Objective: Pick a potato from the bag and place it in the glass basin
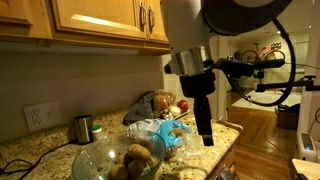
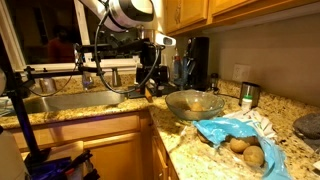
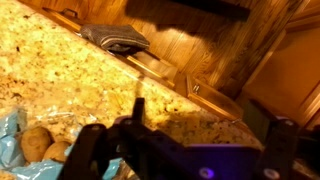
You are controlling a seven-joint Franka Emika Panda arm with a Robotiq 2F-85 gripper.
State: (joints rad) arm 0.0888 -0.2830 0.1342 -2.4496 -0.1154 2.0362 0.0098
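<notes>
Ok so, left to right in an exterior view. One little dark cup point(image 1: 83, 127) sits at mid-left by the wall. One glass basin point(image 1: 100, 160) is at lower left, and one blue bag point(image 1: 160, 132) lies crumpled in the centre, just beside the basin. My gripper point(image 1: 205, 136) hangs right of centre, next to the bag and not over it.

The wrist view backs that up: the bag only pokes in at the lower left corner while I'm mostly looking at bare counter point(image 3: 90, 80). My fingers point(image 3: 88, 150) are spread wide at the bottom of that frame with nothing between them.

Some potatoes point(image 3: 35, 143) are in the open mouth of the bag. I count two for sure in the wrist view and two in an exterior view at lower right point(image 2: 240, 146). There might be a third tucked under the plastic, can't tell. From that side the basin looks to me like it has a potato in it, but clear glass is hard to read.

My guess on handling:
- The potatoes should be firm, a bit heavy for their size, with dull skin that isn't slippery, so a decent squeeze won't hurt them.
- I'd go for the nearer, more exposed one and close across its short middle, since gripping the ends would let it squirt out.
- The bag is thin, crinkly and floppy, so pinching plastic along with the potato could drag the whole thing.
- The basin is glass, so lower the potato in, don't drop it.
</notes>
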